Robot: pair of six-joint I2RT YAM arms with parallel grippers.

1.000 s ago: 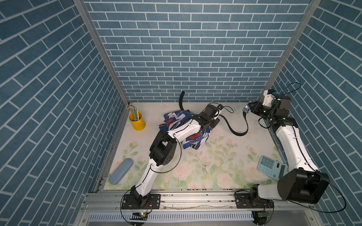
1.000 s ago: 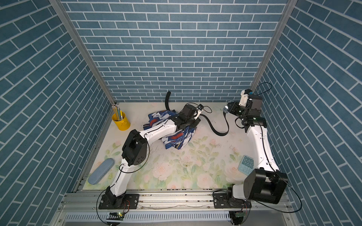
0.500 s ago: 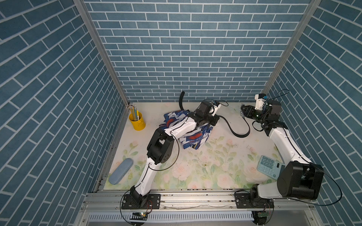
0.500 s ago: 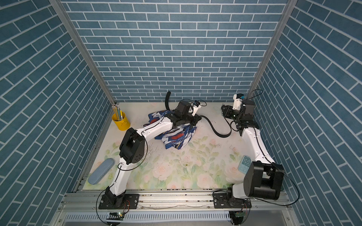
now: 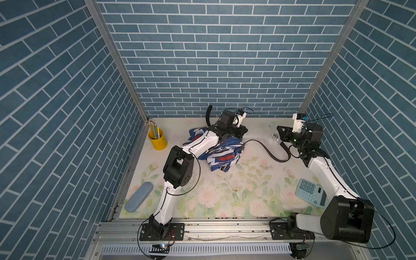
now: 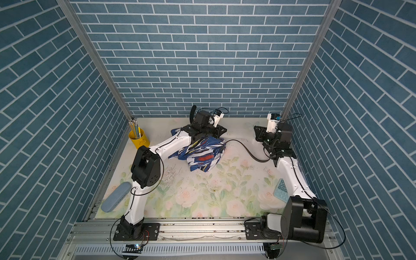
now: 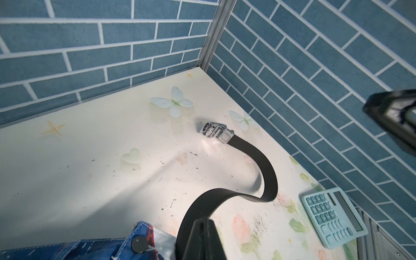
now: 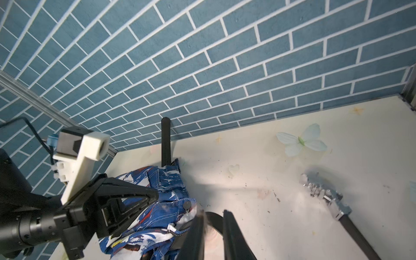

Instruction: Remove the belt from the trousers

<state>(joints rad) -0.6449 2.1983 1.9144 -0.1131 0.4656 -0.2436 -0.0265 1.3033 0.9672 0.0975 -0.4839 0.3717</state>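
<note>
Jaws on left gripper [image 7: 203, 221] sit pressed together in left wrist view, long floppy black strap belt [image 7: 269, 177] passing just beside them (cloth pinched or not, cannot tell), soft blue brushstroke-print fabric trousers [image 7: 90, 247] alongside. Right wrist view: right gripper [image 8: 213, 213] jaws slightly apart, empty; small silver metal buckle [image 8: 324, 195] lies loose on floral-print tabletop [image 8: 247, 157]. Both top views: belt leaves trousers [image 5: 225, 155] at 3 o'clock, curls to buckle [image 5: 275, 137] by right gripper; tail stands at 11 o'clock. Looks light, limp, smooth; best grab strap just behind buckle, trousers may drag along.
</note>
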